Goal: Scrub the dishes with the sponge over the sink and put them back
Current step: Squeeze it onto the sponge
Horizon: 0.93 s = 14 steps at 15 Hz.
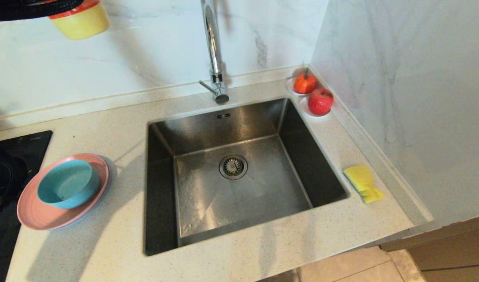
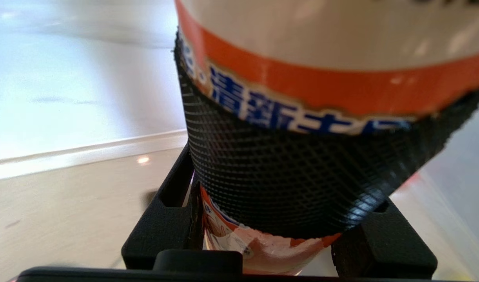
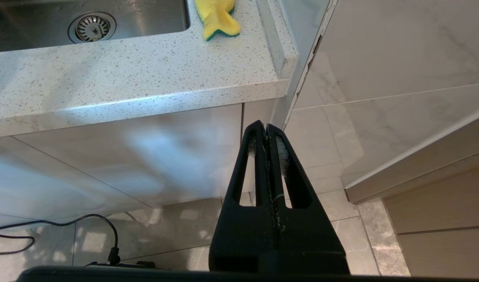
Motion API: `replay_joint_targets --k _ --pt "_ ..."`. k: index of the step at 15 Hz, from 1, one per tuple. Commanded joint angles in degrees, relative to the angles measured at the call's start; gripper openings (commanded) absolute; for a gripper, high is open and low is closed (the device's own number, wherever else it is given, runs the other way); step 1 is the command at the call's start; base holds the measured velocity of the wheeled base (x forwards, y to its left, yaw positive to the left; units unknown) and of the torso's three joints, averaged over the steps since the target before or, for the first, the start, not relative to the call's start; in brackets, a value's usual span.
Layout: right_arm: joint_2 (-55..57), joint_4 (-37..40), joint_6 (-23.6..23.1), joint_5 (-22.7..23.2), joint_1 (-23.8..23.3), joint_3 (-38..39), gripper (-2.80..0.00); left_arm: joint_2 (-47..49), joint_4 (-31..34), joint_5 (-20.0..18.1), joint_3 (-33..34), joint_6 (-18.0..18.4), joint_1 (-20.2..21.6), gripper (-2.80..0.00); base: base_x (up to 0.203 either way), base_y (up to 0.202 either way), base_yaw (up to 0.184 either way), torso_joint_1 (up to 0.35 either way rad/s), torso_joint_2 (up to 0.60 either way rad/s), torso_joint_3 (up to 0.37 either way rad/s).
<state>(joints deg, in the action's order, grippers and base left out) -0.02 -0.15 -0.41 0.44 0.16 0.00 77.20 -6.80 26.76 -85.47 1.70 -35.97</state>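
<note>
A teal bowl (image 1: 67,183) sits inside a pink plate (image 1: 47,219) on the counter left of the steel sink (image 1: 239,125). On the counter to the sink's right lies the yellow-and-green sponge (image 1: 363,183) (image 3: 217,17). My left gripper (image 2: 278,188) is shut on a yellow bottle (image 1: 80,19) (image 2: 322,35) with an orange band and a black mesh sleeve. It holds the bottle high at the far left, in front of the back wall. My right gripper (image 3: 267,127) is shut and empty, parked just past the counter's front edge over the floor.
A tall chrome tap (image 1: 214,51) rises behind the sink, and the drain (image 1: 233,166) lies in the basin's middle. Two small saucers with red fruit (image 1: 305,83) (image 1: 320,101) stand in the back right corner. A black hob (image 1: 8,164) borders the plate's left. A marble wall closes the right side.
</note>
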Motion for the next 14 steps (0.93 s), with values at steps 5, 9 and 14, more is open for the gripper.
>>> replay_joint_targets --k 5,9,14 --pt "0.0 0.0 0.0 0.0 0.0 0.0 -2.8 3.6 -0.3 -1.1 -0.3 1.3 -12.1 -2.8 0.0 0.0 0.0 0.0 0.0 0.0" --pt "0.0 0.0 0.0 0.0 0.0 0.0 -2.8 8.6 -0.3 -1.6 -3.7 1.6 -17.9 -2.8 0.0 0.0 0.0 0.0 0.0 0.0" --pt "0.0 0.0 0.0 0.0 0.0 0.0 -2.8 16.5 -0.5 -0.9 -6.2 3.9 -23.7 -2.8 0.0 0.0 0.0 0.0 0.0 0.0"
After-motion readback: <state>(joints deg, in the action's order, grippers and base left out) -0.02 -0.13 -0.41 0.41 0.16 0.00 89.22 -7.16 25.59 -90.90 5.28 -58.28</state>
